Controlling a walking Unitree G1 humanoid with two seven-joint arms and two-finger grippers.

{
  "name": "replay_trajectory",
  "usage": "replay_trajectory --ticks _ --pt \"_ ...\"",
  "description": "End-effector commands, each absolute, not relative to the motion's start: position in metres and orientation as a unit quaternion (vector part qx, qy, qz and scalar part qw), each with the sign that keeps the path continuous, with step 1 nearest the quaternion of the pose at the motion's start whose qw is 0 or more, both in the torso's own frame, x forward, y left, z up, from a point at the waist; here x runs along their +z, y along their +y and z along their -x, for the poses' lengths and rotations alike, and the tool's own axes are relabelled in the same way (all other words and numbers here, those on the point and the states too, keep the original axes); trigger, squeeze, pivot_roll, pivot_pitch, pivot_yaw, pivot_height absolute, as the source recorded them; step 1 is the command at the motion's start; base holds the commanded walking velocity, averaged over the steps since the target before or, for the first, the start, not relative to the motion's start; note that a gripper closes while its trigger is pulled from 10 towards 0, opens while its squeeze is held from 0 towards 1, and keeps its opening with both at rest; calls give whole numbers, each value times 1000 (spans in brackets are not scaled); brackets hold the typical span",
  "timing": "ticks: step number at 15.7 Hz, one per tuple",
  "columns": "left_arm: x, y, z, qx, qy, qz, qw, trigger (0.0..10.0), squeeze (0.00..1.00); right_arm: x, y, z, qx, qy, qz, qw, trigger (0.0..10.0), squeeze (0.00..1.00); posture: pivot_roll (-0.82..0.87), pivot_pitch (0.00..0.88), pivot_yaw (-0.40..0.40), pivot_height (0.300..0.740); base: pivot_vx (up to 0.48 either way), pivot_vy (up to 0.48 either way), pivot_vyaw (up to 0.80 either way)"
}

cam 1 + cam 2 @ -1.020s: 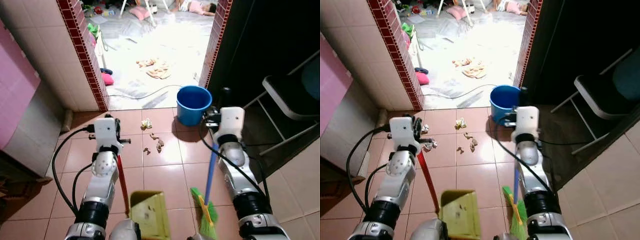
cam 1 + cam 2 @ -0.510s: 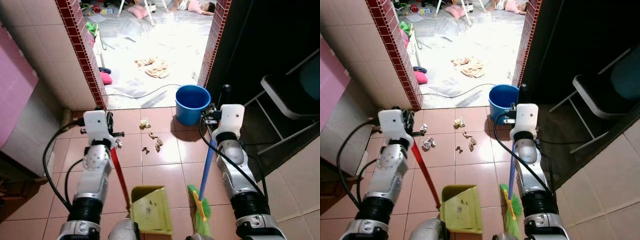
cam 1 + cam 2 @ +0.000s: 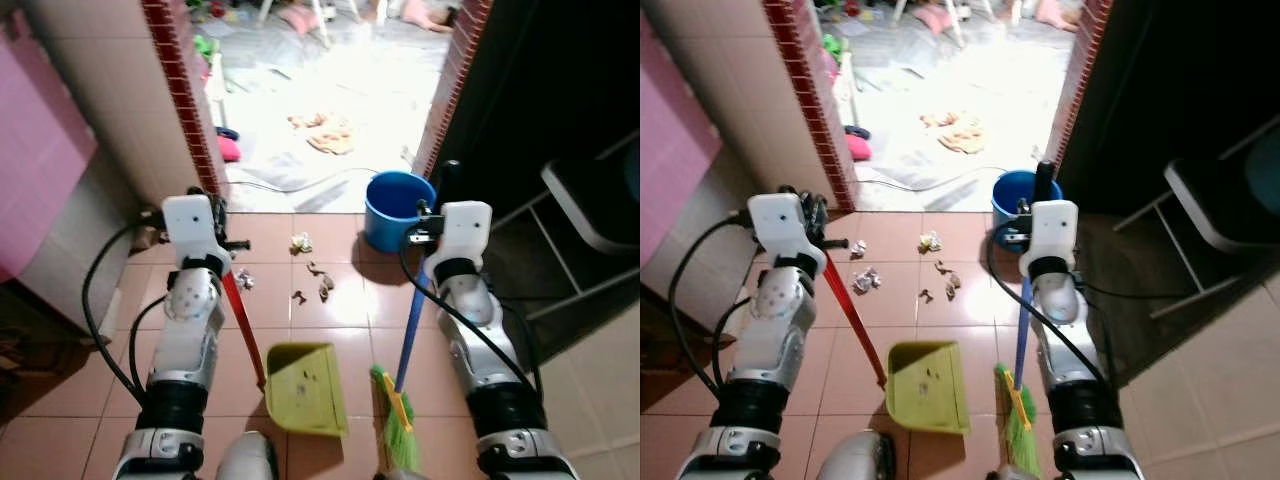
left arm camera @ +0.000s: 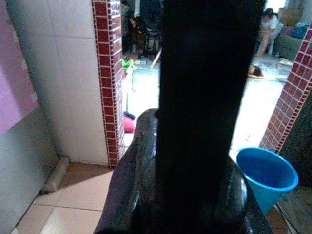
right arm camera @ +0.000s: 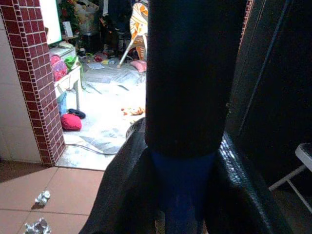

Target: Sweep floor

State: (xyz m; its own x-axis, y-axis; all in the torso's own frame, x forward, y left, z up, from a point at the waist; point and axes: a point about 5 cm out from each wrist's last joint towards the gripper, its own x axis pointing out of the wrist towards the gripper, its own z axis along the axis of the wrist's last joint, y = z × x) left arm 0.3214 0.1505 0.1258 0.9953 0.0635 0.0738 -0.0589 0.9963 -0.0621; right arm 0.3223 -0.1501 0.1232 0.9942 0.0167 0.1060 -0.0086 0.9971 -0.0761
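Dustpan now sits lower centre, nearer the paper scraps at mid-frame since camera shifted; left tool clamped on its red handle, right tool clamped on broom, so sweeping can start.

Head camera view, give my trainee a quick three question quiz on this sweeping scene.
1. True or false: the left claw grips the red handle of the dustpan.
2. What colour is the bucket by the doorway?
3. Where does the broom sit: A) left of the dustpan, B) right of it, C) inside the bucket?

Key: 1 true; 2 blue; 3 B.
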Motion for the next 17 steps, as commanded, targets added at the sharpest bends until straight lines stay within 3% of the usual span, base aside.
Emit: replay_trajectory --ticks 1,9,12,17 --pt "135 153 -321 35 -54 30 997 10000 0 139 -142 -325 22 -83 29 996 10000 0 -37 76 12 740 375 0 0" --pt "138 148 -322 36 -56 45 997 10000 0 143 -140 -324 45 -93 38 994 10000 0 -51 79 -2 740 450 0 0" --pt "138 146 -321 35 -54 48 997 10000 0 143 -139 -322 52 -96 42 993 10000 0 -51 82 1 740 431 0 596" --pt "140 145 -323 30 -52 57 997 10000 0 142 -138 -323 50 -94 39 994 10000 0 -51 82 5 740 343 327 123"
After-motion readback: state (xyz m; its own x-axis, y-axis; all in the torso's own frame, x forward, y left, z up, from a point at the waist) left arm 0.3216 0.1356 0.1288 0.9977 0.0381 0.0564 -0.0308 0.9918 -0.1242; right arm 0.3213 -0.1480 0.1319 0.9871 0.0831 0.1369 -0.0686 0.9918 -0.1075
